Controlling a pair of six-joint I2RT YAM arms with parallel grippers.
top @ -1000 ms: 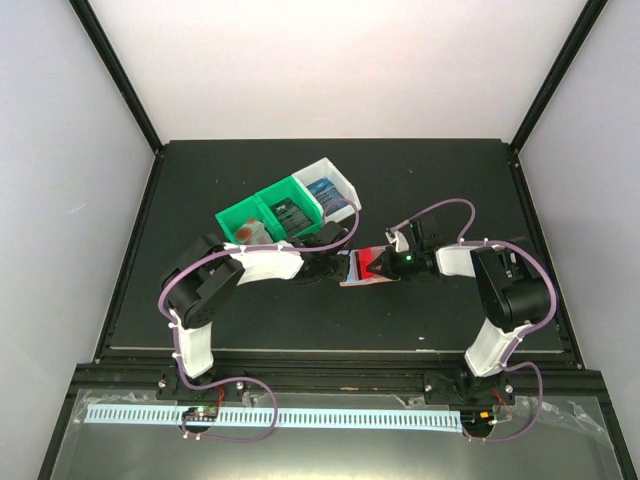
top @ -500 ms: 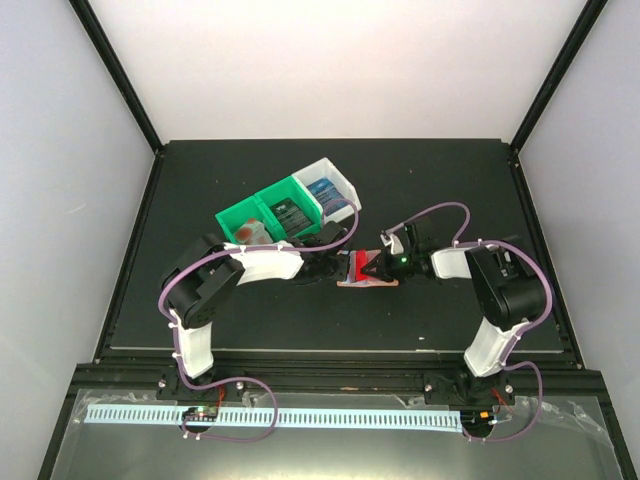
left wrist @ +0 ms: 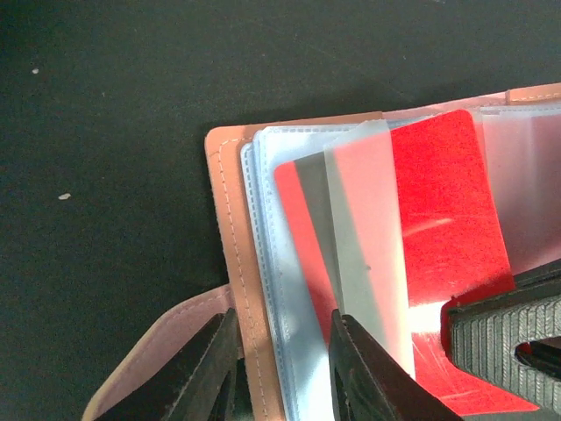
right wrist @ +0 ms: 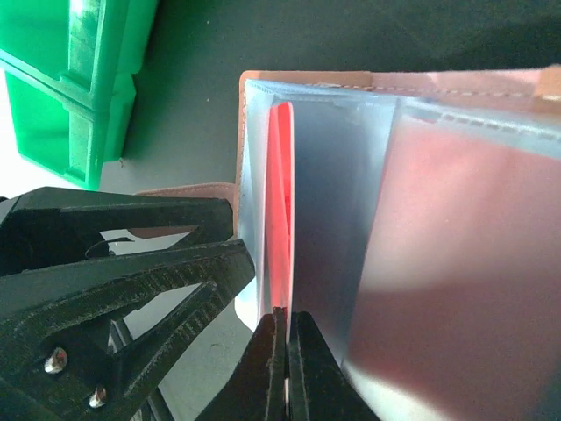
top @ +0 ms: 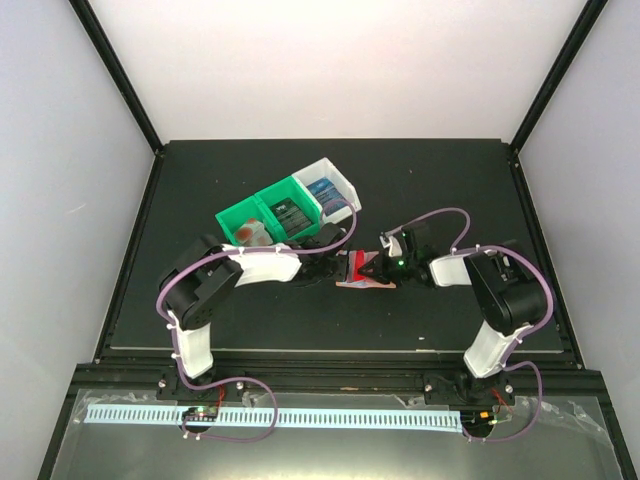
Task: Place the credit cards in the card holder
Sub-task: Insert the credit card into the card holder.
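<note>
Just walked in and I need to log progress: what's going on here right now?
Two robot arms are loading a card holder that lies open between them. The left gripper is partly open at the holder's edge. The right gripper is shut on a red card, which is partly slid into a clear pocket but not fully in. More cards sit in the green bin and the white bin just behind.
</note>
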